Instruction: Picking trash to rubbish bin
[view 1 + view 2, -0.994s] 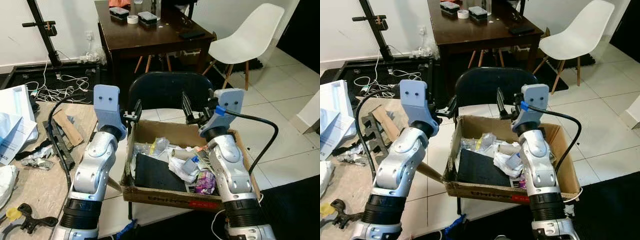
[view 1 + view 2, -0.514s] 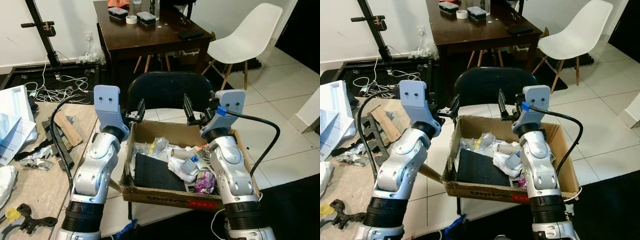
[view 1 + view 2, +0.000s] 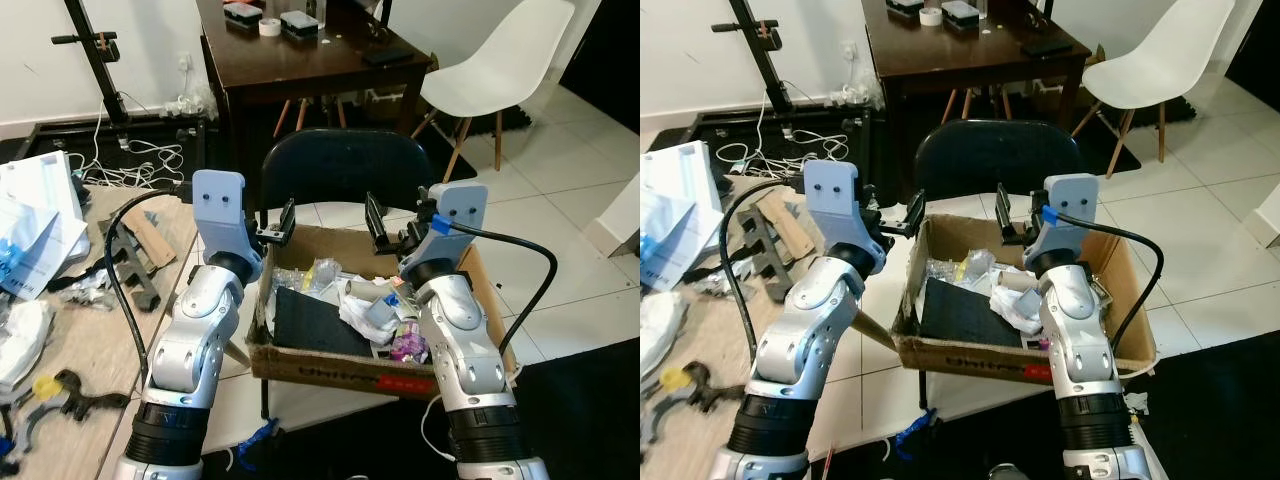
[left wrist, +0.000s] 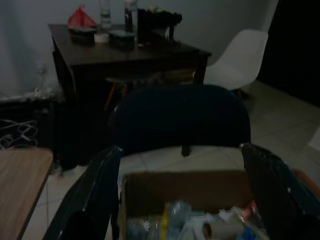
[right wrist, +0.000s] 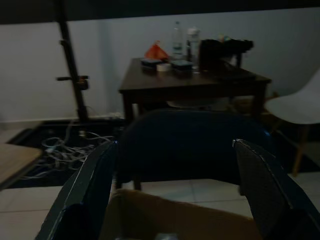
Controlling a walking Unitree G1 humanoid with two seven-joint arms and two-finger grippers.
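White tiled floor (image 3: 560, 240); dark wooden table (image 3: 300, 70), white chair (image 3: 495, 70) behind. Trash-filled brown cardboard box (image 3: 330, 375) on black chair (image 3: 340, 170). Left gripper (image 3: 275, 225), right gripper (image 3: 385, 228) above box rim, fingers spread, empty.

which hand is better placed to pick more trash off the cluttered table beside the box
Left. The left hand hangs open at the cardboard box's left rim, next to the cluttered table; the right hand is over the box's far rim.

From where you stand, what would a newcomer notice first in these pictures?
First the cardboard box full of trash on the dark chair, straight ahead. Both hands hover open over its far edge: left hand, right hand. Behind stand a dark table and a white chair.
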